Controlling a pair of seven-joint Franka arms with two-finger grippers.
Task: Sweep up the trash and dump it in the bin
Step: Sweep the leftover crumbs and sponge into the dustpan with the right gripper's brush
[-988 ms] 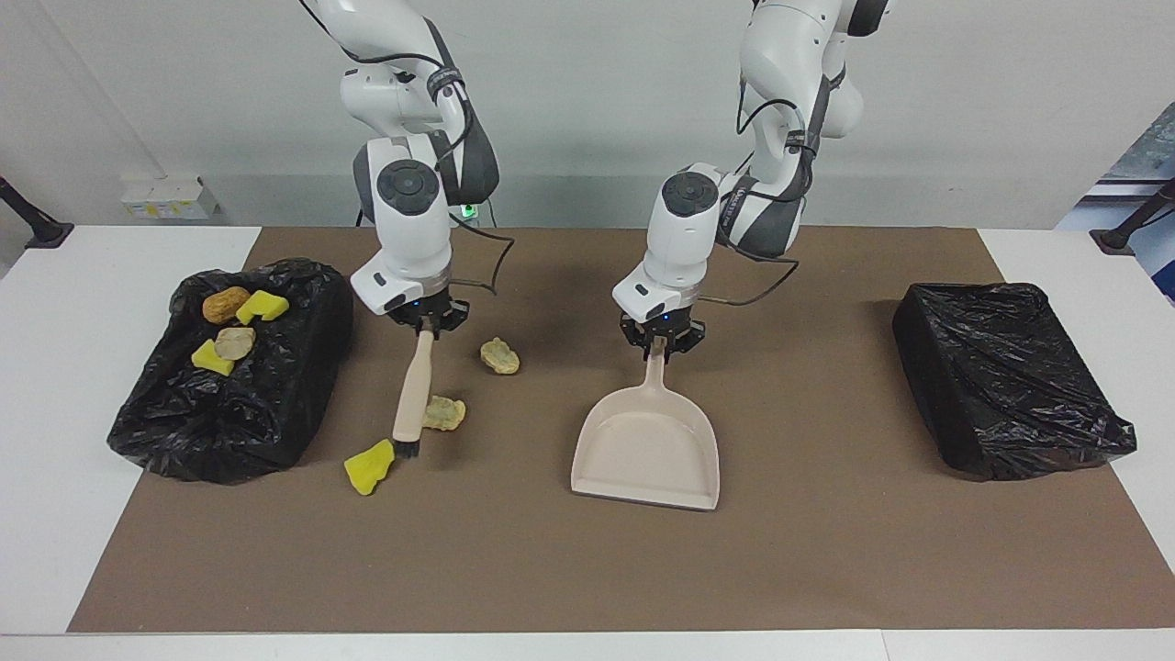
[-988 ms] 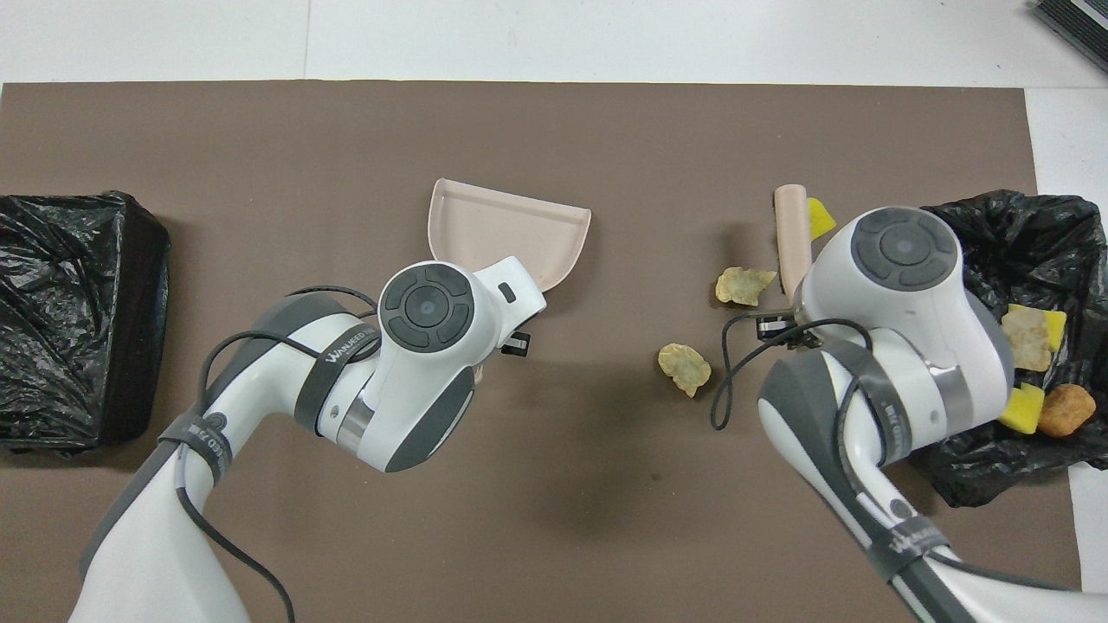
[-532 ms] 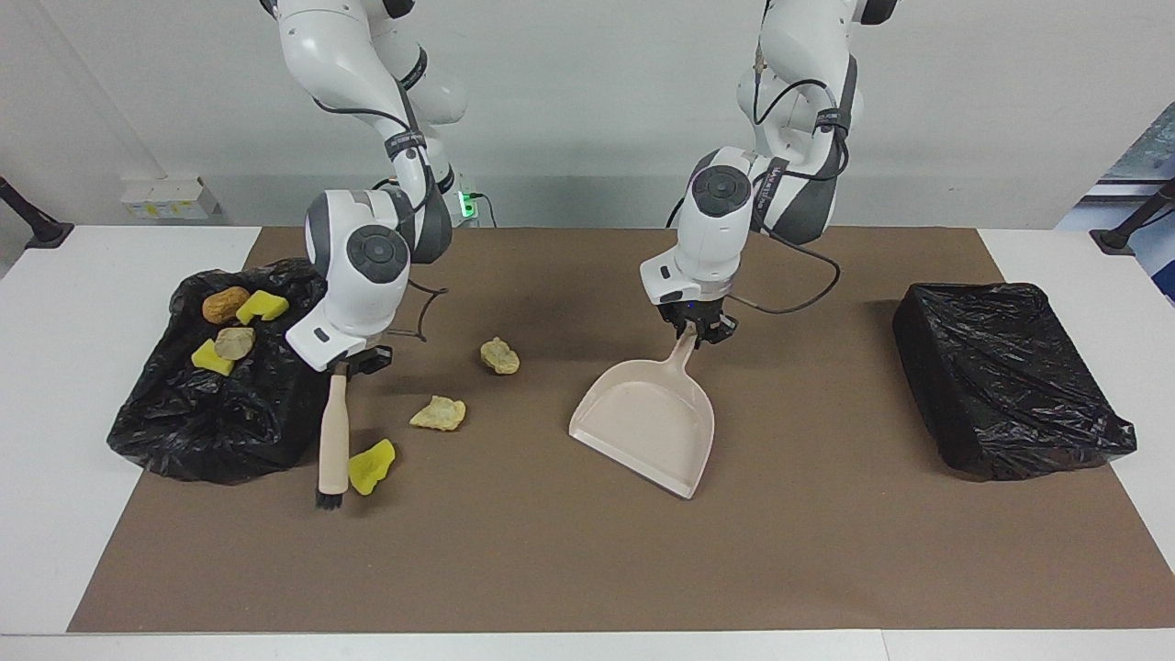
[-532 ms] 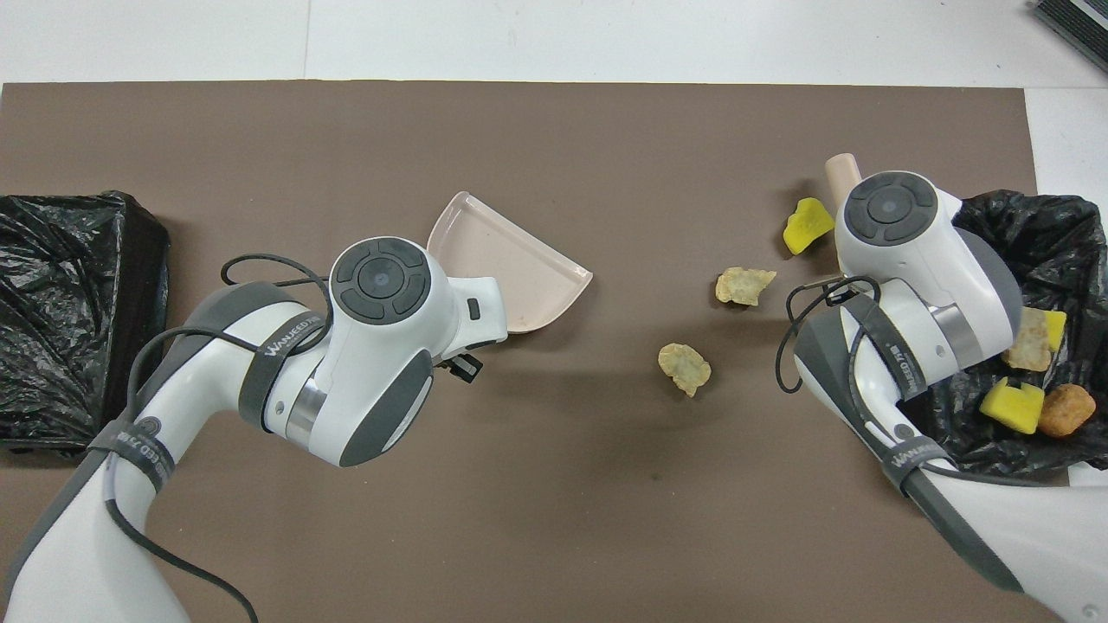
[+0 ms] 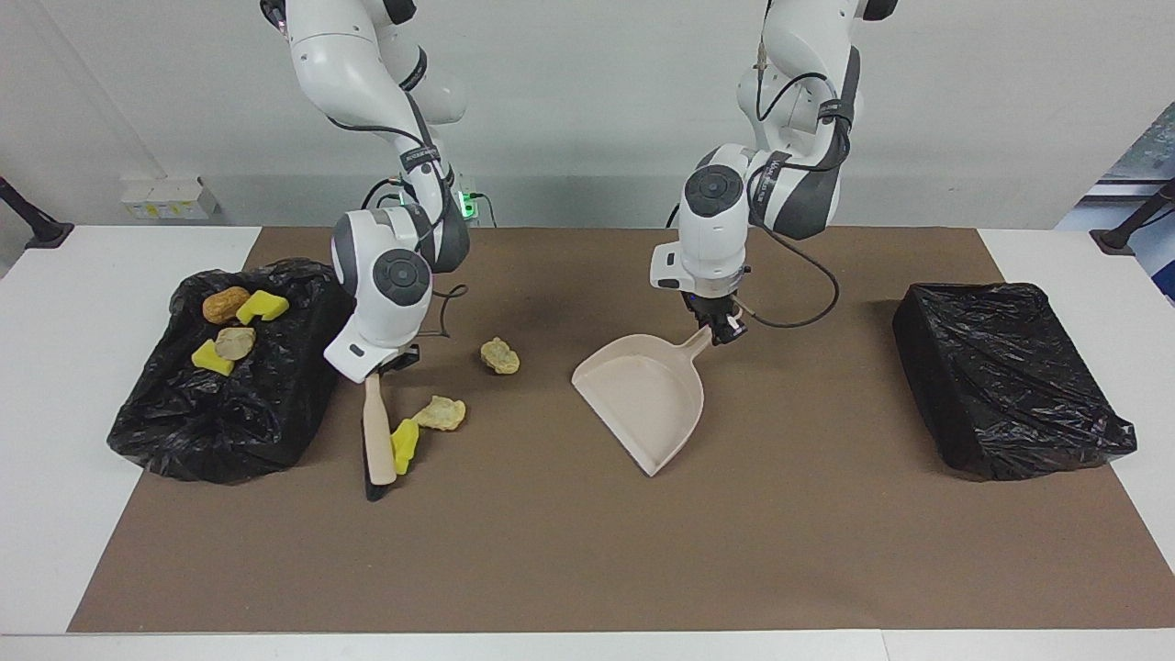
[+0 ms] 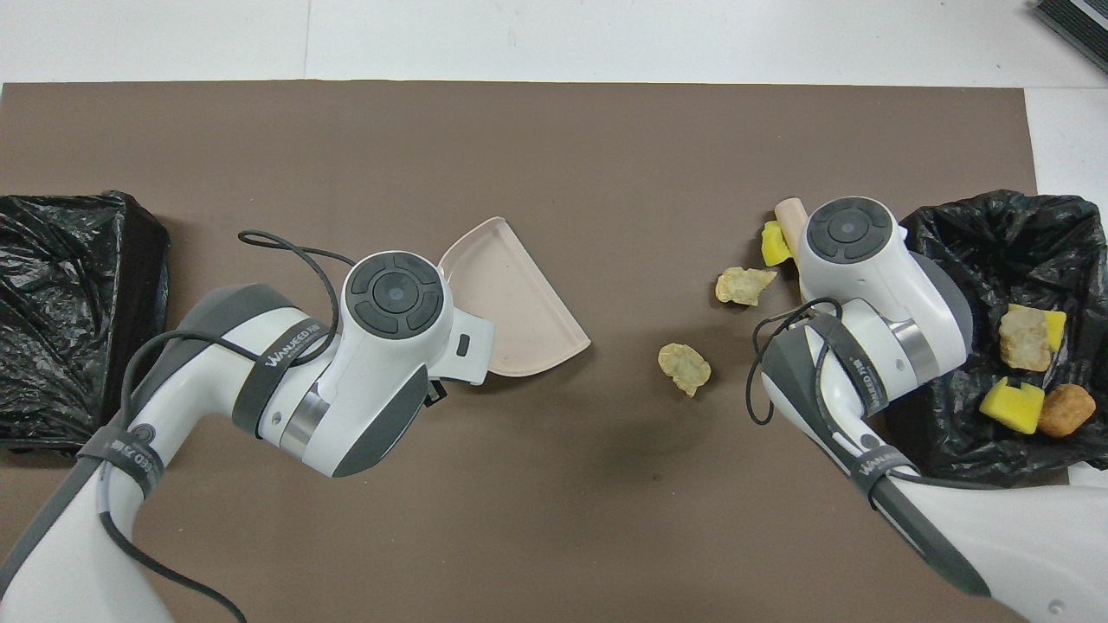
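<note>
Both grippers are clamped on tools: in the facing view the right gripper (image 5: pixel 384 365) holds a brush (image 5: pixel 376 439) whose bristles touch a yellow sponge piece (image 5: pixel 404 444), and the left gripper (image 5: pixel 721 329) holds the beige dustpan (image 5: pixel 647 395) by its handle. From overhead, two bread-like lumps (image 6: pixel 743 285) (image 6: pixel 684 366) lie mid-mat; four scraps (image 6: pixel 1027 333) rest on the black bag (image 6: pixel 978 242) at the mat's edge toward the right arm's end.

Beige dustpan (image 6: pixel 519 303) lies beside three scraps (image 6: pixel 743 285) on brown mat (image 6: pixel 554 156).
</note>
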